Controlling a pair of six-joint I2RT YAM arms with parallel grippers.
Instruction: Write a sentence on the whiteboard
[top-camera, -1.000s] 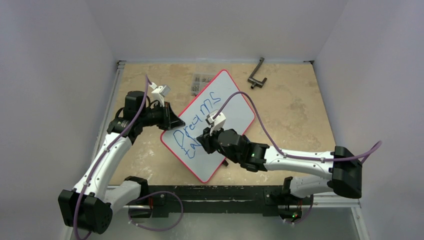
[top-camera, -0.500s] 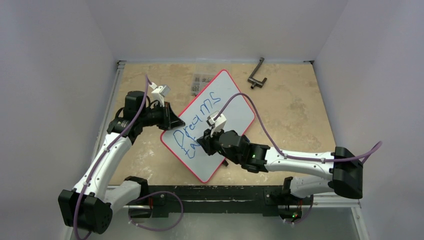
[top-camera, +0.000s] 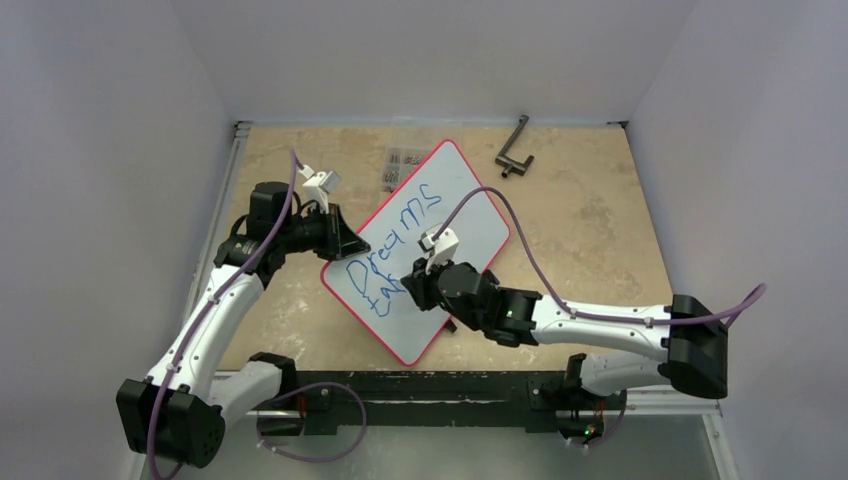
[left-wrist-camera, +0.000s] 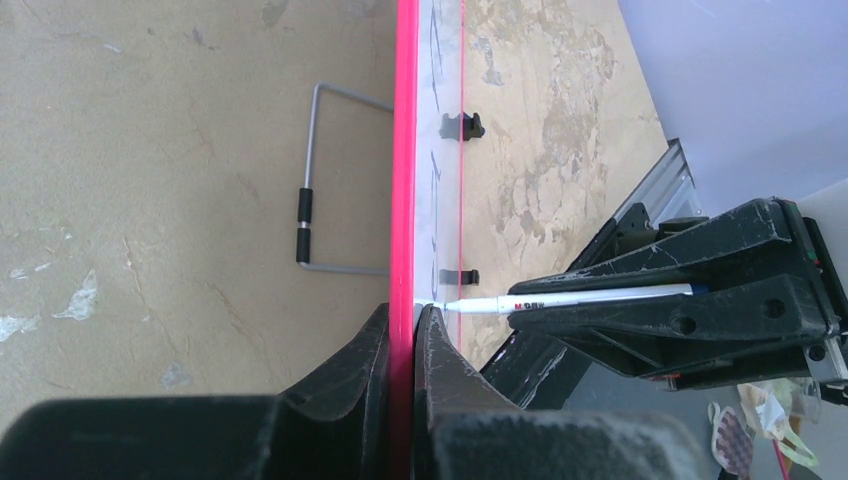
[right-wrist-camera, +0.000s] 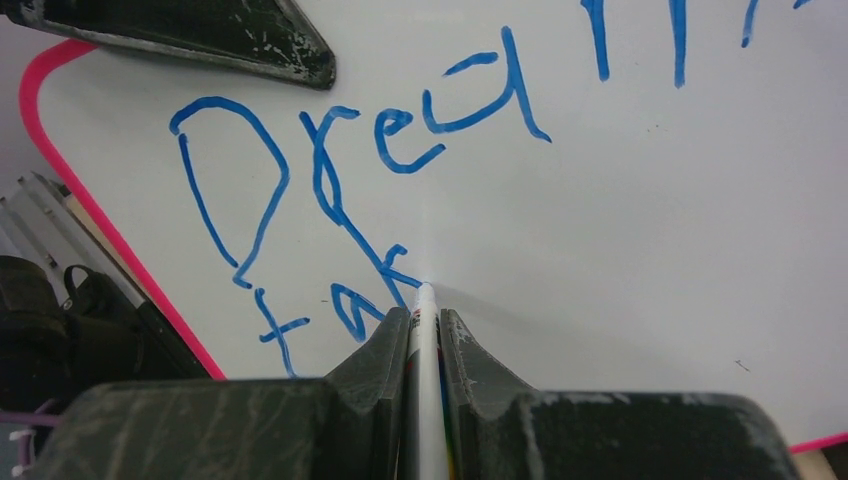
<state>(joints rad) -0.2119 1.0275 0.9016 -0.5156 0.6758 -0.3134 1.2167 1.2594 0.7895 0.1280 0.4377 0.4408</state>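
So the whiteboard (top-camera: 460, 165) sits diagonally in the middle of the table (top-camera: 590, 230), and the left gripper (left-wrist-camera: 403, 322) is clamped right onto its red rim at the left edge. The right gripper (right-wrist-camera: 424, 318) is squeezed tight around a white marker (left-wrist-camera: 570, 297), with the tip touching the board just under the "Drea" part. The sentence (right-wrist-camera: 322, 175) is blue scrawl in two lines, "Dreams" on top and what looks like "tak" underneath.

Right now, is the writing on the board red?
No, the sentence is written in blue; only the thin rim of the whiteboard is red.
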